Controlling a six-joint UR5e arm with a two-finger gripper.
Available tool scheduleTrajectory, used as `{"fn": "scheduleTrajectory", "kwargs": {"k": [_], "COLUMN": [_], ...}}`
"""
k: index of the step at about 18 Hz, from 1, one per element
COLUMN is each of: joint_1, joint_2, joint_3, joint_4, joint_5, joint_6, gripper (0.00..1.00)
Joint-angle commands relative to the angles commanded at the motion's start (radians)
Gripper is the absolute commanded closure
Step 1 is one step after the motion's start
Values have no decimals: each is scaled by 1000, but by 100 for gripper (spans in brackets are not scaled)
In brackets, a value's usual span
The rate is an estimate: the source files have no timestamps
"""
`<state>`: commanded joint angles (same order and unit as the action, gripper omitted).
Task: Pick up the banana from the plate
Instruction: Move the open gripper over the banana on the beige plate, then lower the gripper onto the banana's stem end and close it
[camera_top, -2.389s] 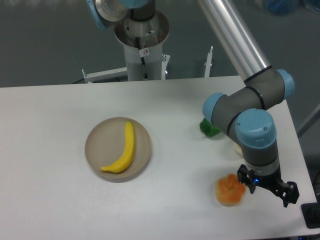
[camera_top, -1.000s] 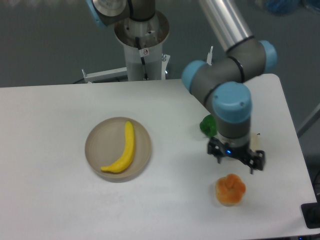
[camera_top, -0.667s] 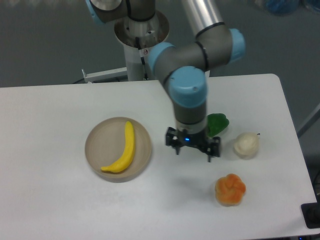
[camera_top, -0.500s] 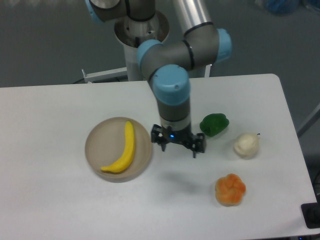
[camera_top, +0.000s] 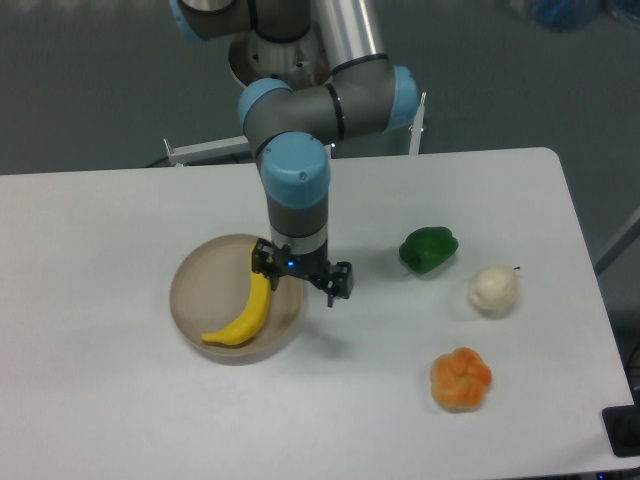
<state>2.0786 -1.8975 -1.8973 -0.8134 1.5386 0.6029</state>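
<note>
You have one fixed view, set high at the worktop (camera_top: 130, 400) front, looking down and across it toward the arm base (camera_top: 285, 60) behind

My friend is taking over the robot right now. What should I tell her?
Claw: open, holding nothing, hovering over the plate's right edge, one finger near the banana's top end.
Banana: lying on the plate, not gripped.
Also on the table, to the right: green pepper, whitish fruit, orange fruit.
Done: arm brought to the plate.
Left: line up over the banana, lower, close the claw, lift it off.
</note>
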Motion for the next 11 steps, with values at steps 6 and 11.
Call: {"fn": "scheduleTrajectory", "kwargs": {"k": [6, 11], "joint_1": [-37, -71], "joint_2": [-21, -43], "joint_3": [-46, -42], "joint_4": [43, 45], "joint_5": [2, 6], "joint_6": [-40, -66], "gripper": [0, 0]}}
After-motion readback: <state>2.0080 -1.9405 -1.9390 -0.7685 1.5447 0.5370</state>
